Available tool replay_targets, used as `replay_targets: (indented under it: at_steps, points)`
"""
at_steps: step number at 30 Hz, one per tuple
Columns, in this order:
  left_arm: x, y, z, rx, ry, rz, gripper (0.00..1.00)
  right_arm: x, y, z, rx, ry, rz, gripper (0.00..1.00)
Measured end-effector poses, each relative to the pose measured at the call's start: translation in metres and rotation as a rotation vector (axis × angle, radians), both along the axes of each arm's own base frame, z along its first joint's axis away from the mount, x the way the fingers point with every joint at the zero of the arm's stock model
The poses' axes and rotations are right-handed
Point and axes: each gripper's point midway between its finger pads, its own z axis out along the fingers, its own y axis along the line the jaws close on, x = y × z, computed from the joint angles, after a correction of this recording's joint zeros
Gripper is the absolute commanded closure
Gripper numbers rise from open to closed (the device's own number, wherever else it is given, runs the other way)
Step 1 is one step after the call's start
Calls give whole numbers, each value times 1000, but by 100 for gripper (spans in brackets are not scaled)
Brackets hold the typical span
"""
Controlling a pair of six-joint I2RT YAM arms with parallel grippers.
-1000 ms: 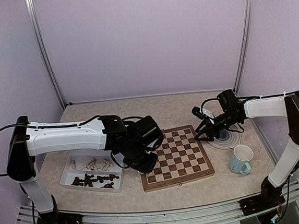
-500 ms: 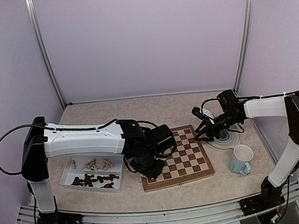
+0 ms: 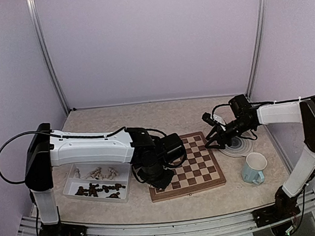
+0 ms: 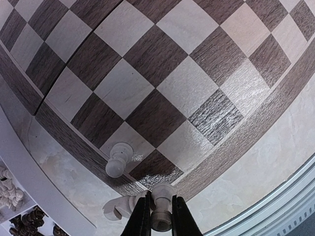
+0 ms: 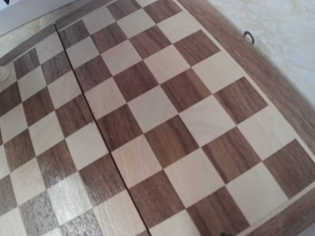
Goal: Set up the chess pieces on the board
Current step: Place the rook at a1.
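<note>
The board [image 3: 193,165] lies between the arms and fills the left wrist view [image 4: 162,73] and the right wrist view [image 5: 157,113]. My left gripper [image 3: 160,178] is over the board's near left corner. In the left wrist view it [image 4: 161,199] is shut on a pale cream piece [image 4: 162,191], held just above the brown border. A pale pawn [image 4: 118,160] stands on a cream edge square beside it. Another pale piece [image 4: 117,206] sits behind the fingers at the border. My right gripper [image 3: 213,137] hovers at the board's far right edge; its fingers do not show clearly.
A white tray [image 3: 74,186] with pale and dark pieces lies left of the board; its rim [image 4: 29,167] shows in the left wrist view. A round grey-ringed plate [image 3: 238,148] and a pale blue mug [image 3: 254,168] stand right of the board.
My left arm has come down a little over the board's near left corner, carrying the pale piece. The right arm has not moved.
</note>
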Motion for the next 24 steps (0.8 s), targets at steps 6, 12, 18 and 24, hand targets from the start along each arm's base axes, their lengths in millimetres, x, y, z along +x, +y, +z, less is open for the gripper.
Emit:
replay_targets:
  at_steps: [6,12,18,24]
  points:
    - [0,0,-5,7,3,2,100,0,0,0,0,0,0,47]
    - [0,0,-8,16,4,3,97,0,0,0,0,-1,1,47]
    - [0,1,-12,26,6,3,87,0,0,0,-1,-1,2,47]
    - [0,1,-15,33,9,3,81,0,0,-1,-1,-1,2,47]
